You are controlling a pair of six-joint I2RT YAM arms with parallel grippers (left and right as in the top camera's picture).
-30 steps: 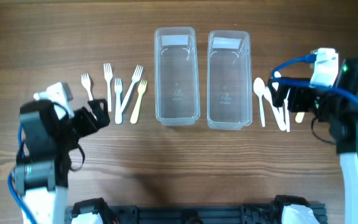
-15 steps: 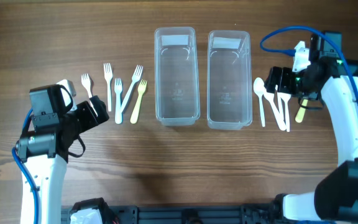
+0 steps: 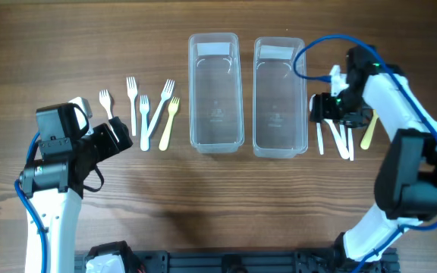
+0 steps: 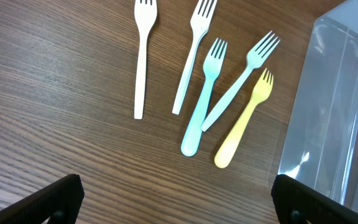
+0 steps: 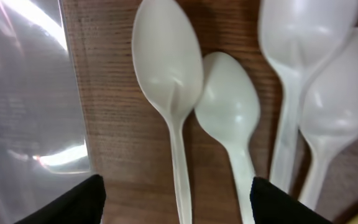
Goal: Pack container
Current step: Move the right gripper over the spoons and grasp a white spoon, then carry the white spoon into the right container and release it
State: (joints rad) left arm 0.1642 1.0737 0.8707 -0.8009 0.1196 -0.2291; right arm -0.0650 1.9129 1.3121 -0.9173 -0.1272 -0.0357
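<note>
Two clear plastic containers [image 3: 215, 136] [image 3: 279, 144] stand empty side by side at the table's middle. Several plastic forks lie left of them: white [image 4: 143, 59], teal [image 4: 204, 99] and yellow [image 4: 246, 121]. Several white spoons [image 3: 347, 144] and a yellow one [image 3: 368, 135] lie right of them. My left gripper [image 3: 118, 136] is open and empty, just below the forks [image 4: 179, 208]. My right gripper [image 3: 323, 108] is open low over the spoon bowls; its fingers [image 5: 178, 205] straddle the handles of the two left white spoons [image 5: 169, 74] [image 5: 229, 106].
The right container's wall [image 5: 23, 93] is close to my right gripper's left finger. The left container's edge [image 4: 334, 106] shows at the right of the left wrist view. The rest is bare wood table.
My right arm has swung left and forward, bringing its gripper down over the spoons beside the right container. My left arm shifted slightly right early on, then held still.
</note>
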